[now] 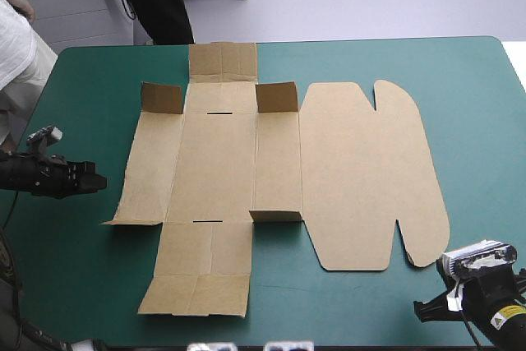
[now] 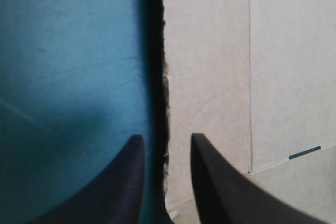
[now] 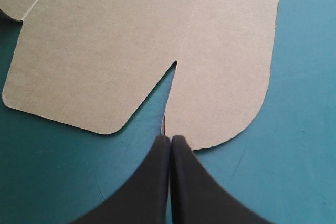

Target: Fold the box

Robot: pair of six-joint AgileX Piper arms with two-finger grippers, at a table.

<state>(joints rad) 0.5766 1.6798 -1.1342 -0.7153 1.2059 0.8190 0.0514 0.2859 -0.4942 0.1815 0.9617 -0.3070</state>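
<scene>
Box (image 1: 218, 162): brown board sheet, lying mid-table on the teal-green cover (image 1: 460, 104), almost wholly flat and not yet folded.
Raised parts: two small corner tabs (image 1: 162, 98) stand up on the far side. A third at the near side is barely lifted.
Lid panel (image 1: 362, 178): flat, on the right of the sheet, with rounded ears at its far and near ends.
Left gripper (image 2: 166, 136): fingers apart and holding nothing. I see the sheet's left edge lined up with the gap between them, a dark shadow running under that edge.
Left arm pose: low over the cover, reaching in from the left, pointing at the side wall panel. The high view shows its tip near the edge, not touching.
Right gripper (image 3: 169, 137): fingers pressed together, empty, tip just short of the notch by the lid's near ear.
Right arm pose: drawn back at the near right corner of the table.
Risk one: in my judgement the left fingers may shove the edge instead of straddling it, sliding the whole loose sheet rightward.
Risk two: nothing pins the board, so lifting one wall could swing the sheet.
</scene>
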